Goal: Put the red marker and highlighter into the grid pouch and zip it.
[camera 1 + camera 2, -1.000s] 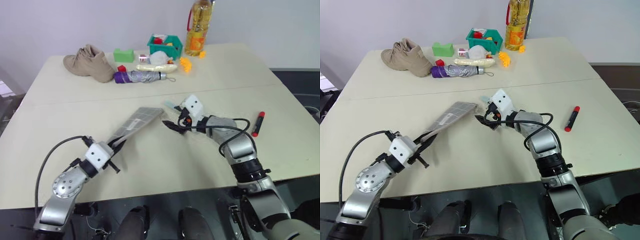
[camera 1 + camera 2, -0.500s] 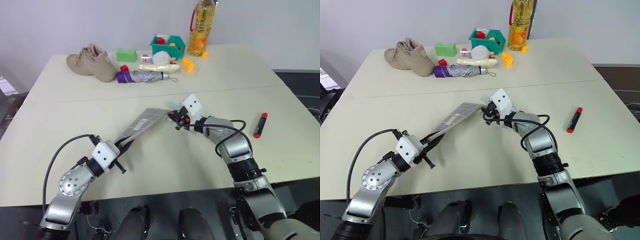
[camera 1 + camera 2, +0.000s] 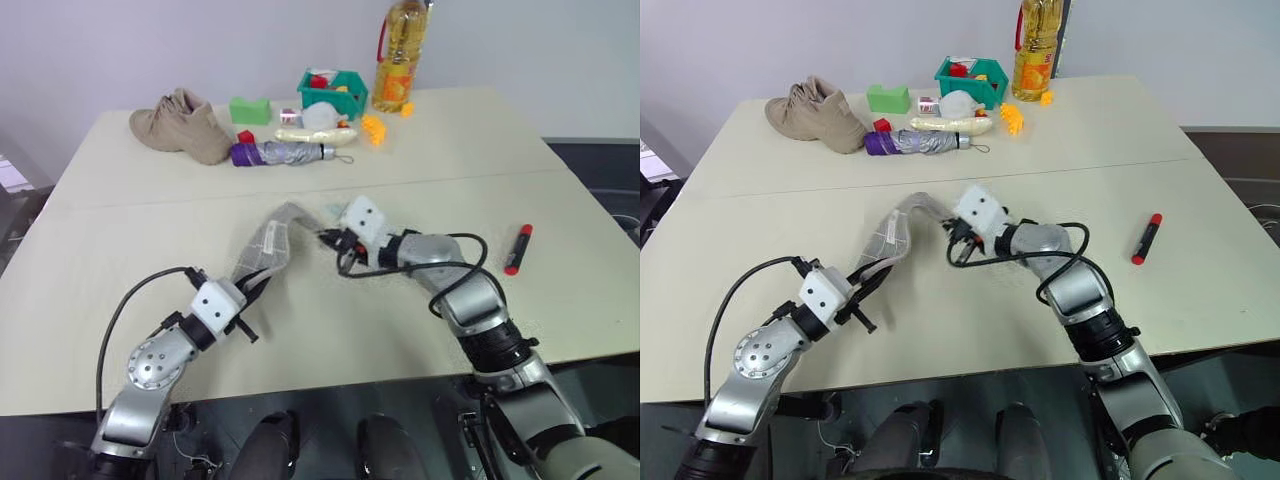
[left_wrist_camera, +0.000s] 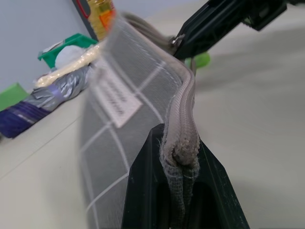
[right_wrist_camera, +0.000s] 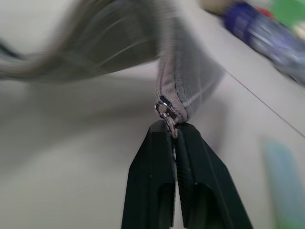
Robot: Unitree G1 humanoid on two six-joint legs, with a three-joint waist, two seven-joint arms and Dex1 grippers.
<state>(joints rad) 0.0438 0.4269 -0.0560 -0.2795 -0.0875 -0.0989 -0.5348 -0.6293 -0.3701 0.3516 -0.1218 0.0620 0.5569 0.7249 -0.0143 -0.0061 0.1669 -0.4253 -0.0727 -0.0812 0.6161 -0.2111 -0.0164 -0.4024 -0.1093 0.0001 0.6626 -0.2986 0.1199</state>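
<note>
Both claws are pressed together on one grid pouch [image 3: 268, 243]: the left claw [image 3: 256, 283] pinches its near end along the zipper edge, and the right claw [image 5: 172, 132] pinches the small metal zipper pull at the far end. Between them the grey pouch arches up off the desk [image 3: 150, 240], its white label facing the left wrist camera. One red marker [image 3: 517, 248] lies on the desk well to the right of the right arm, apart from everything else. One highlighter [image 3: 334, 212] lies just behind the right claw, partly hidden by it.

Along the far edge of the desk stand one tan shoe [image 3: 181, 125], one green block [image 3: 249, 109], one folded purple-grey umbrella [image 3: 283, 153], one green basket [image 3: 330, 91] and one bottle of yellow oil [image 3: 397, 56]. Small red and orange bits lie among them, too small to count.

Pale beige boards make up the desk, with a seam running across the middle. Behind it is a plain light wall.
</note>
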